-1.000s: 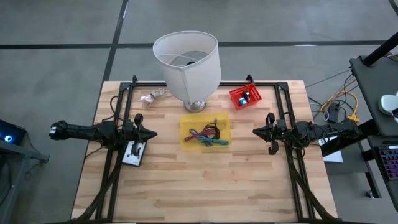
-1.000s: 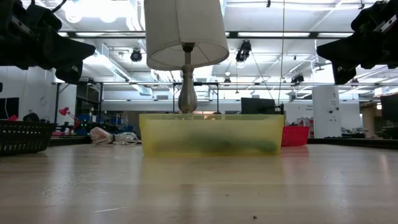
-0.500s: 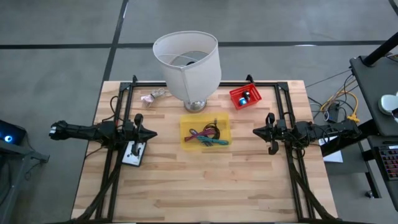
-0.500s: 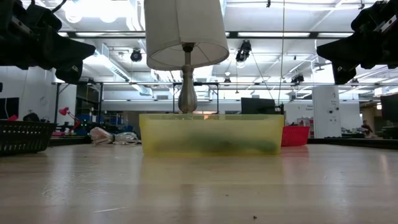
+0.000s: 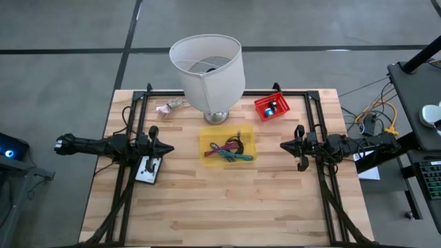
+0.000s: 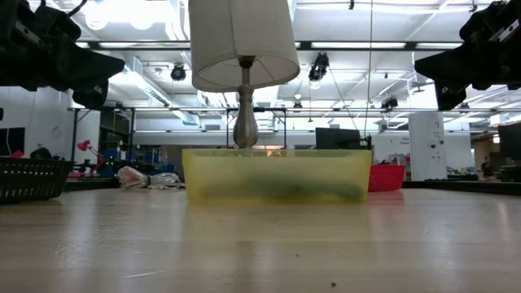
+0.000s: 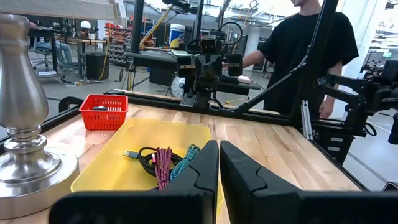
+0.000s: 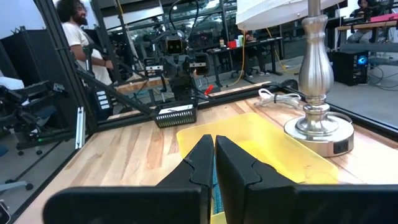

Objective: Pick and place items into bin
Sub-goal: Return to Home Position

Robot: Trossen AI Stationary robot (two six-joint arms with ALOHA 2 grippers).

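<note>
A yellow bin (image 5: 228, 145) sits at the table's middle and holds a magenta cable, a teal cable and a coiled black cable (image 7: 163, 160). My left gripper (image 5: 167, 147) hangs shut and empty left of the bin, above the table. My right gripper (image 5: 284, 145) hangs shut and empty right of the bin. In the wrist views each gripper's fingers are closed together, left (image 7: 219, 168) and right (image 8: 214, 158).
A white lampshade lamp (image 5: 208, 72) stands just behind the bin on a silver base (image 7: 25, 155). A red basket (image 5: 271, 106) sits at the far right, a clear wrapped oddment (image 5: 170, 107) at the far left, a black mesh tray (image 5: 149, 169) under the left arm. A person stands beyond the table (image 7: 311, 43).
</note>
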